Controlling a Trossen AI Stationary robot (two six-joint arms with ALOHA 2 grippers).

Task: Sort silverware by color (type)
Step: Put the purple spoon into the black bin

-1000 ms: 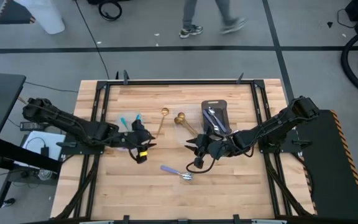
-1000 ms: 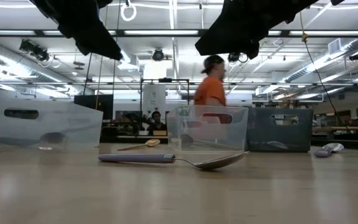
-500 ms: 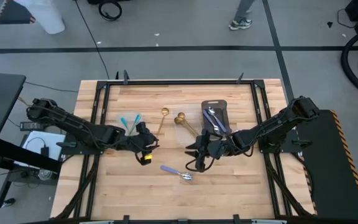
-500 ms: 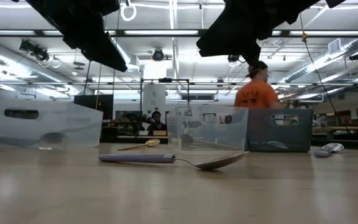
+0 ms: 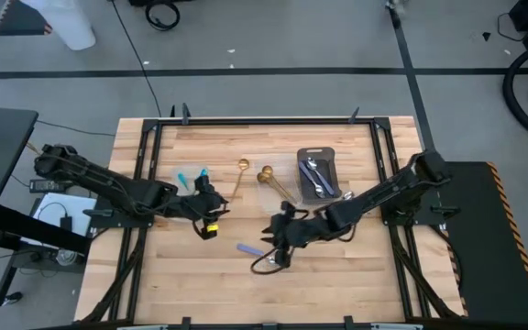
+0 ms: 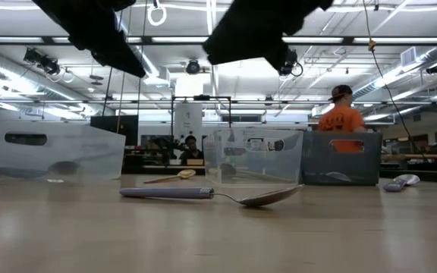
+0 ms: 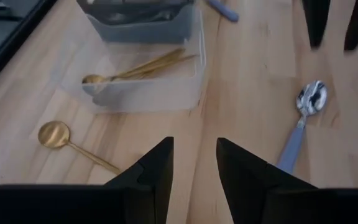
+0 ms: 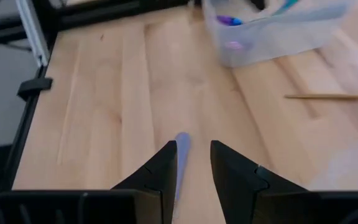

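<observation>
A spoon with a lavender handle (image 5: 246, 247) lies flat on the wooden table, seen also in the low view (image 6: 211, 194) and the left wrist view (image 7: 300, 124). My right gripper (image 8: 193, 158) hovers open above its handle end (image 8: 182, 143) without touching; in the high view (image 5: 273, 247) it hides the bowl. My left gripper (image 7: 194, 162) is open and holds nothing, left of centre (image 5: 213, 218). One loose gold spoon lies farther back. Teal-handled pieces (image 5: 186, 174) sit in a clear container.
A dark grey tray (image 5: 319, 174) with silver pieces stands at the back right. Clear containers (image 6: 253, 155) (image 6: 51, 152) stand on the table; one holds gold spoons (image 7: 142, 68). A person (image 6: 344, 117) is in the room beyond the table.
My right gripper has moved toward the table's left and near edges, coming over the lavender-handled spoon, and has tipped a little. The spoon has stayed where it was. The person in the background has walked to the right.
</observation>
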